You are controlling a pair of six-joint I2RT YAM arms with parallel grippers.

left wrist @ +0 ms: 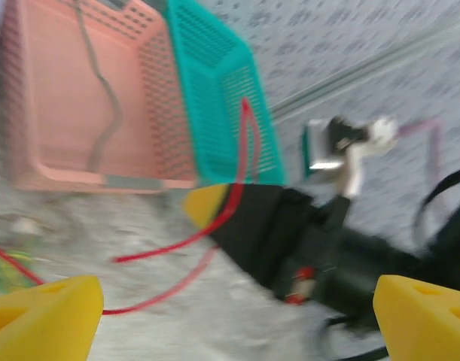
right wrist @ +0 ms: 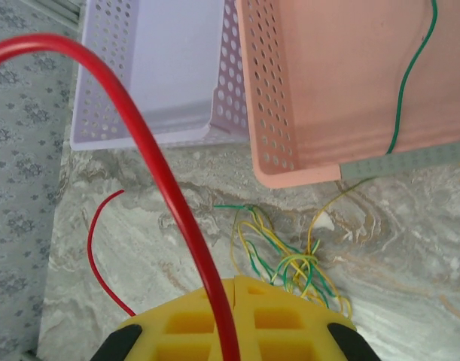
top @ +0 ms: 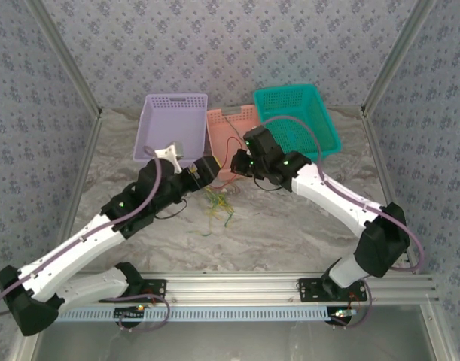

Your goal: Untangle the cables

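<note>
A tangle of thin yellow and green cables (top: 218, 204) (right wrist: 290, 259) lies on the marbled table in front of the pink basket (right wrist: 342, 83). My right gripper (top: 239, 162) (right wrist: 236, 282) is shut on a red cable (right wrist: 150, 150), which arcs up from its yellow fingers and loops back down to the table. My left gripper (top: 208, 171) (left wrist: 237, 301) faces it from the left. Its yellow fingertips (left wrist: 45, 320) stand wide open with nothing between them. The red cable (left wrist: 177, 244) loops in the air just ahead of it. A green cable (right wrist: 410, 98) lies in the pink basket.
Three baskets stand in a row at the back: purple (top: 173, 124), pink (top: 231, 131) and teal (top: 297, 120). The two grippers are close together just in front of the pink one. Patterned walls close off the sides and the back.
</note>
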